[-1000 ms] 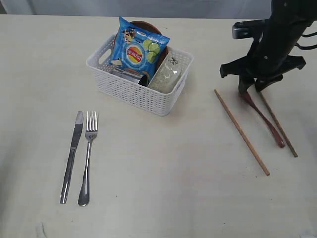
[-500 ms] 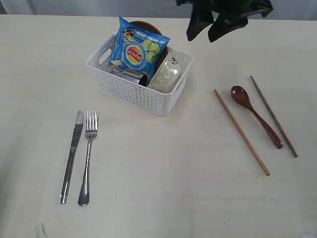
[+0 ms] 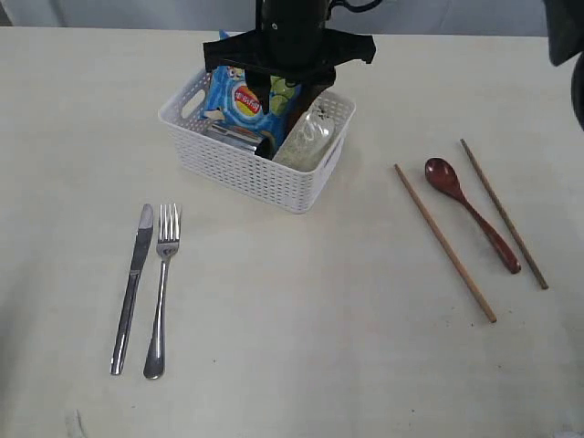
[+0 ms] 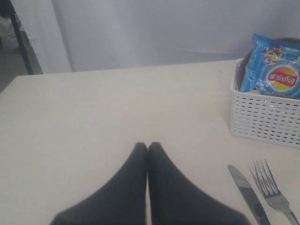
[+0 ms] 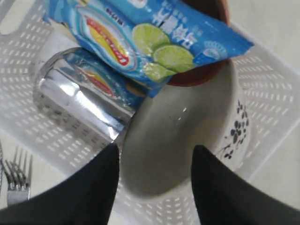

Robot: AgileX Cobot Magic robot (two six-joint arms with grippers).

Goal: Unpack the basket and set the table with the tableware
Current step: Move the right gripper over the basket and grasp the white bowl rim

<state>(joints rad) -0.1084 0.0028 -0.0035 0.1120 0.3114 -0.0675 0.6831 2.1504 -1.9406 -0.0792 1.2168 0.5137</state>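
Observation:
The white basket (image 3: 246,169) stands at the back middle of the table (image 3: 301,347). In it lie a blue chip bag (image 5: 140,37), a shiny steel cup (image 5: 79,101) on its side, an off-white bowl (image 5: 183,136) and a brown plate (image 5: 194,77), mostly covered by the bag. My right gripper (image 5: 155,146) hangs open over the bowl, holding nothing; in the exterior view the right gripper (image 3: 285,96) sits above the basket. Knife (image 3: 133,283) and fork (image 3: 161,287) lie at the left. The wooden spoon (image 3: 470,210) lies between two chopsticks (image 3: 444,242) at the right. My left gripper (image 4: 147,146) is shut and empty over bare table.
In the left wrist view the basket (image 4: 262,117) with the chip bag (image 4: 274,75) is off to one side, and the knife (image 4: 248,194) and fork (image 4: 272,192) lie near the gripper. A pale curtain hangs beyond the table's far edge.
My right arm has left the spoon lying between the chopsticks, lifted, and swung left to hang over the basket. Nothing else has moved.

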